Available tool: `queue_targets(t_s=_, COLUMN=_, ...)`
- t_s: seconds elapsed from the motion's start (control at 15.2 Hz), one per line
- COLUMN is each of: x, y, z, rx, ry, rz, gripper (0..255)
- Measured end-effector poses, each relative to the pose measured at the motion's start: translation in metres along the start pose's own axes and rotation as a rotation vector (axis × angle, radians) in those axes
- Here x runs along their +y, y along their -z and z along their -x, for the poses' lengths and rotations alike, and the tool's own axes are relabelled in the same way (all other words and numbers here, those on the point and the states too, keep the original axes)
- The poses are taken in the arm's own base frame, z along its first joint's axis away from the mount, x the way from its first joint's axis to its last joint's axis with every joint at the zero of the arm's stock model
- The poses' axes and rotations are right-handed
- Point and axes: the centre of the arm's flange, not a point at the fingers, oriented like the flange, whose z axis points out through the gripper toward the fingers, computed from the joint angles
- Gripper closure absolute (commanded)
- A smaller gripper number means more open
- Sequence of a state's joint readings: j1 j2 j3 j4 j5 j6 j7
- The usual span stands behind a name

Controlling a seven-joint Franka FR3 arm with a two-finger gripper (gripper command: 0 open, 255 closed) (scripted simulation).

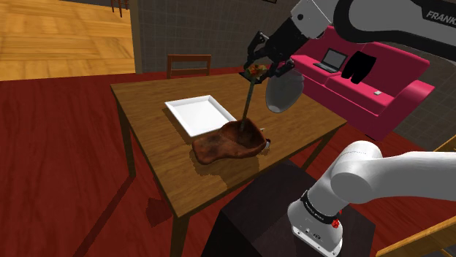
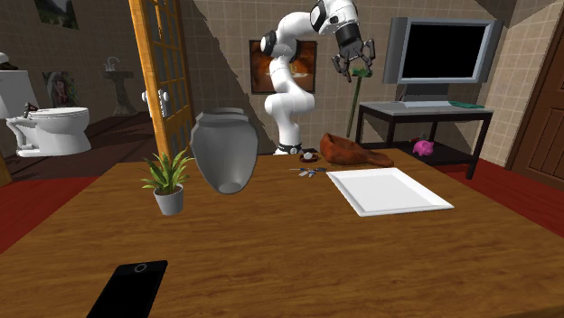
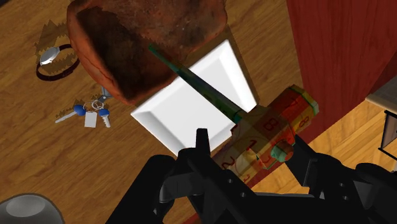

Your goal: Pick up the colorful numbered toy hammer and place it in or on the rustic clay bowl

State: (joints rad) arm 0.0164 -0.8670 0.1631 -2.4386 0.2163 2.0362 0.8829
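Observation:
The toy hammer [image 3: 275, 129] has a blocky red, orange and green head with numbers and a thin dark green handle [image 3: 194, 83]. My gripper [image 3: 251, 153] is shut on the head, and the handle hangs down from it. In the shoulder view the gripper [image 1: 263, 64] is above the table and the hammer handle [image 1: 248, 96] points down at the brown clay bowl [image 1: 228, 140]. I cannot tell whether the handle's tip touches the bowl [image 3: 137, 44]. The second exterior view has the gripper [image 2: 354, 63] high above the bowl [image 2: 352, 152].
A white square tray [image 1: 199, 113] lies beside the bowl on the wooden table [image 1: 146, 98]. A grey vase [image 1: 283, 91] stands close to the gripper. Keys [image 3: 88, 114] and a wristband [image 3: 54, 60] lie near the bowl. A potted plant [image 2: 167, 185] and a black phone [image 2: 131, 287] are across the table.

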Motion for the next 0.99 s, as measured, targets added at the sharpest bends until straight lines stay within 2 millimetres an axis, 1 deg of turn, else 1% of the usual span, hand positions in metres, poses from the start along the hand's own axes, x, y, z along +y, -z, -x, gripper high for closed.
queue_targets(t_s=0.13, x=0.0019, y=-0.0035, z=0.0017, rx=0.000, ry=0.000, rz=0.000, gripper=255)
queue_targets(t_s=0.46, x=0.0029, y=-0.0046, z=0.0021, rx=0.000, ry=0.000, rz=0.000, gripper=255)
queue_targets(t_s=0.53, x=0.0030, y=-0.0046, z=0.0021, rx=0.000, ry=0.000, rz=0.000, gripper=0)
queue_targets(t_s=0.92, x=0.0030, y=-0.0046, z=0.0021, rx=0.000, ry=0.000, rz=-0.001, gripper=0)
queue_targets(t_s=0.99, x=0.0027, y=0.0014, z=0.0020, rx=0.001, ry=0.000, rz=-0.001, gripper=0)
